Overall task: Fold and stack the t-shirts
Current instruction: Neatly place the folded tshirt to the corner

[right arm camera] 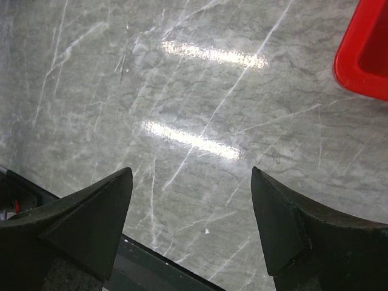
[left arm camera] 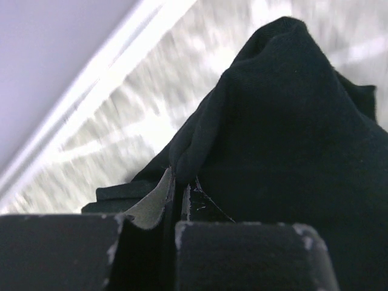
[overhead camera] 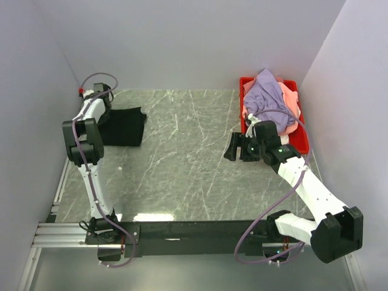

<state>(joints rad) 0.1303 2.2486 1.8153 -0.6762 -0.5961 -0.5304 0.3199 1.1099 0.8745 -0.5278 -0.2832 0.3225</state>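
Black t-shirt (overhead camera: 123, 126) lies far-left on table (overhead camera: 182, 157), edge clenched in left gripper (left arm camera: 179, 197); placing step, prob. Right gripper (right arm camera: 191, 179) gapes empty by red bin (overhead camera: 302, 143) w/ lavender t-shirt (overhead camera: 267, 94) & salmon t-shirt (overhead camera: 291, 102). Next: drag folded shirt into place w/o bunching.

My arms wear smooth white link shells (overhead camera: 306, 182) between chunky black joint housings (overhead camera: 82, 142). Thin lavender-grey cables (overhead camera: 99, 74) loop alongside, and I see matte black wedge-shaped fingers (right arm camera: 91, 224).
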